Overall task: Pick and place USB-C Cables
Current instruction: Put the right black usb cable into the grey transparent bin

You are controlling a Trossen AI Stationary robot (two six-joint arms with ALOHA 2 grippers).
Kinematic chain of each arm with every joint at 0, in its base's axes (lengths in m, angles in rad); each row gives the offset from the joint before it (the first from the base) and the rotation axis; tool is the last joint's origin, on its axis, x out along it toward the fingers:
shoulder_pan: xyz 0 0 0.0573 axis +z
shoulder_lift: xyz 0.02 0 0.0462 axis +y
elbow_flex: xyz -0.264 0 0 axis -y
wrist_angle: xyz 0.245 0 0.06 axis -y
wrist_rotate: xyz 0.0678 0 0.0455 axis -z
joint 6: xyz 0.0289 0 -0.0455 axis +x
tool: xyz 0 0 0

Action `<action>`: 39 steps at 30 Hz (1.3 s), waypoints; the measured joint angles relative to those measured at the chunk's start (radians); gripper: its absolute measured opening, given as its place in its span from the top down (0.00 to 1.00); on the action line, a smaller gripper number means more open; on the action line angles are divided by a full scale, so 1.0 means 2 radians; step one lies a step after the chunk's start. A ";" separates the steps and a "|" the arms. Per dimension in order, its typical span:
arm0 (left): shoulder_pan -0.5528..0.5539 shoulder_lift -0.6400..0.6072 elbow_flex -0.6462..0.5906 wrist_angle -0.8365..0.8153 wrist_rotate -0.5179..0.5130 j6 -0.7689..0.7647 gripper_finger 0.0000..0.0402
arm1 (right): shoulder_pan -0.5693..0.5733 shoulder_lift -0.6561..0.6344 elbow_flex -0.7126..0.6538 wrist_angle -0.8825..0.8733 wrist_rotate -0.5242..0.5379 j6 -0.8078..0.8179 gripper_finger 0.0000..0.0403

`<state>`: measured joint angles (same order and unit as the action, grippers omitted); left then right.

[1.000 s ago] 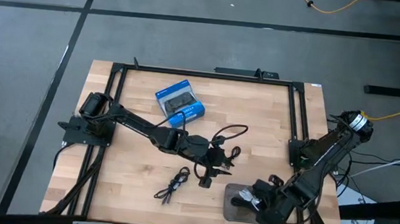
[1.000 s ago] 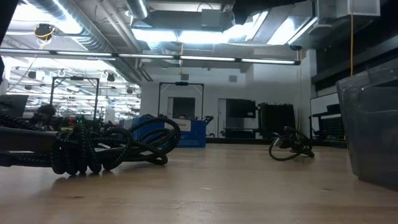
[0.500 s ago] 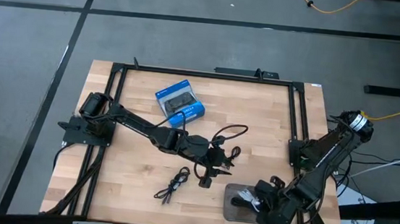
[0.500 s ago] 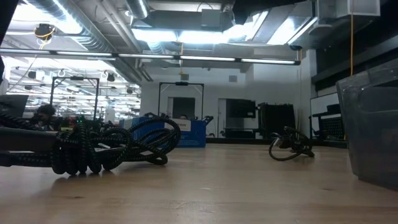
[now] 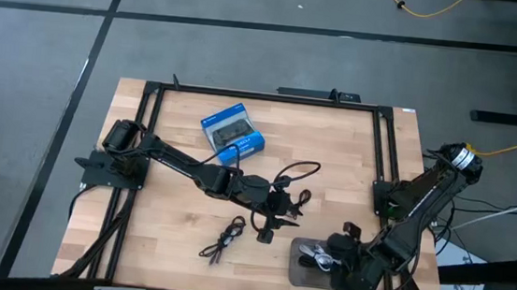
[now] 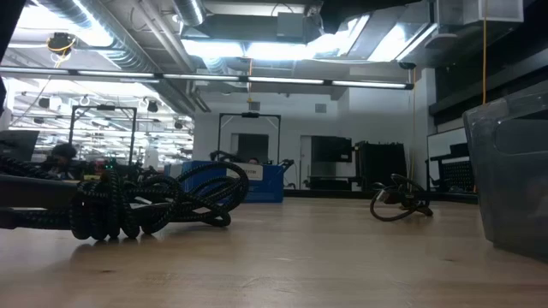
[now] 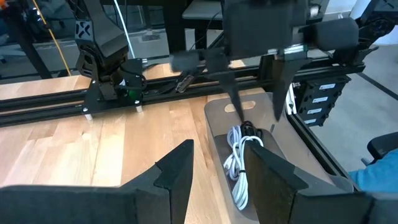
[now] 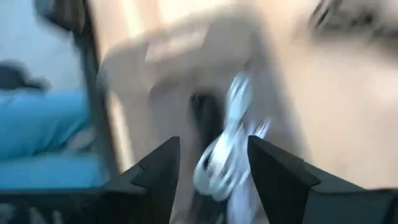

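A whitish-silver USB-C cable [image 7: 238, 163] lies coiled in a grey tray [image 5: 296, 272] at the table's near right, with a black cable [image 7: 250, 130] beside it. My right gripper [image 7: 258, 117] hangs open just above them, fingers pointing down; it also shows in the high view [image 5: 326, 257]. My left gripper [image 5: 281, 213] is open and empty high over the table's middle, pointing at the tray. A black cable loop [image 5: 295, 178] lies beside it on the far side. Another black cable [image 5: 223, 239] lies toward the near edge.
A blue box [image 5: 233, 132] lies at the far middle of the table. A black frame [image 5: 384, 156] runs along the table's sides. In the low view a clear container wall [image 6: 514, 184] stands at the right, and a braided black cable [image 6: 158, 201] lies close at the left.
My right gripper has moved only a little above the tray, and the whitish cable lies in the tray. The left arm has kept still.
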<state>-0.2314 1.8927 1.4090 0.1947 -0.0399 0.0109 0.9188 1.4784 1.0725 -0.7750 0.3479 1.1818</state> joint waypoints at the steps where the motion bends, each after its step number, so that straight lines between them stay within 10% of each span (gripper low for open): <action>1: 0.000 0.000 0.000 0.000 0.000 0.000 0.66 | -0.003 0.000 0.000 0.000 0.037 -0.008 0.53; 8: 0.000 0.000 0.000 0.000 0.000 0.000 0.66 | -0.042 0.000 0.000 -0.017 0.263 -0.032 0.53; 19: 0.000 0.000 0.000 0.000 0.000 0.000 0.66 | -0.103 0.000 0.000 -0.049 0.379 -0.085 0.53; 26: 0.003 -0.018 -0.002 -0.144 -0.004 -0.049 0.66 | -0.171 0.000 0.000 -0.116 0.370 -0.058 0.53; 34: 0.018 -0.132 -0.001 -0.409 -0.170 -0.097 0.66 | -0.242 0.000 0.000 -0.122 0.346 -0.083 0.53; 39: 0.014 -0.214 -0.008 -0.460 -0.190 -0.097 0.66 | -0.313 0.000 0.000 -0.116 0.226 -0.100 0.53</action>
<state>-0.2026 1.4654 1.3920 -0.7252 -0.4197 -0.1841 0.2933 1.4776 1.0725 -1.0064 0.8006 0.9820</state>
